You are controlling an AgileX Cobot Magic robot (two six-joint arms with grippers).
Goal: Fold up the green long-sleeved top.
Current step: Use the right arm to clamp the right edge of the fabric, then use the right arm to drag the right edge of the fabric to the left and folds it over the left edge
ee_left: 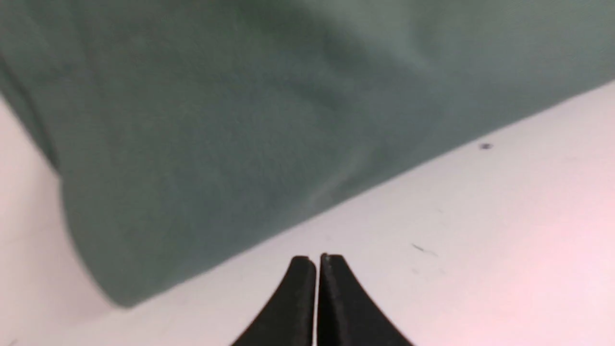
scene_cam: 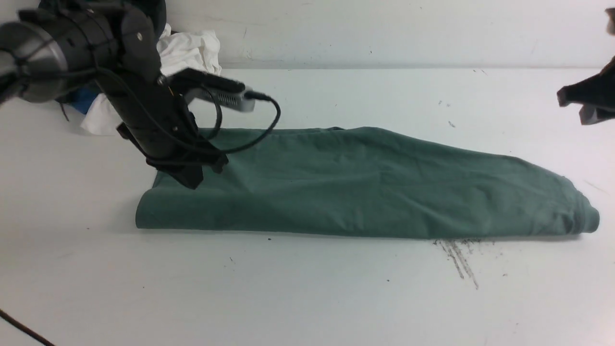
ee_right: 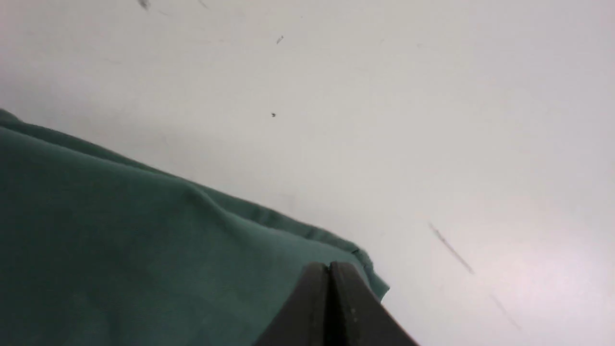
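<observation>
Lying across the middle of the white table [scene_cam: 307, 298], the green top [scene_cam: 365, 187] is folded into one long band, with a smooth rounded fold at its left end and a bunched, wrinkled right end near some dark scuff marks [scene_cam: 459, 257]. The left claw [scene_cam: 191, 177] hangs over the band's left end, and its wrist view shows the fingers pressed together with nothing between them [ee_left: 316, 262]. The right claw [scene_cam: 584, 103] sits raised at the right edge, apart from the cloth, and is likewise clenched and empty [ee_right: 330, 269]. A crumpled white cloth [scene_cam: 192, 48] lies at the far left by the wall.
</observation>
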